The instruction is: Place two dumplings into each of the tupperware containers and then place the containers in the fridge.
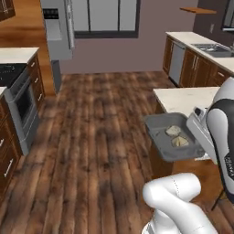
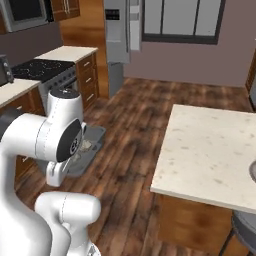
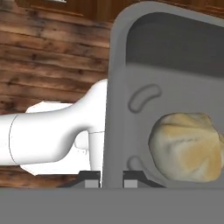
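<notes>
The gripper (image 3: 111, 177) pinches the rim of the rigid, light tupperware container (image 1: 160, 132), held over the floor at 3 o'clock, level so both loose dumplings (image 1: 176, 136) stay put

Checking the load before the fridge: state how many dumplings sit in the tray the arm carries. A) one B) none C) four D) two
D: the left base view shows two dumplings lying side by side in the dark grey tray, held above the wood floor.
</notes>
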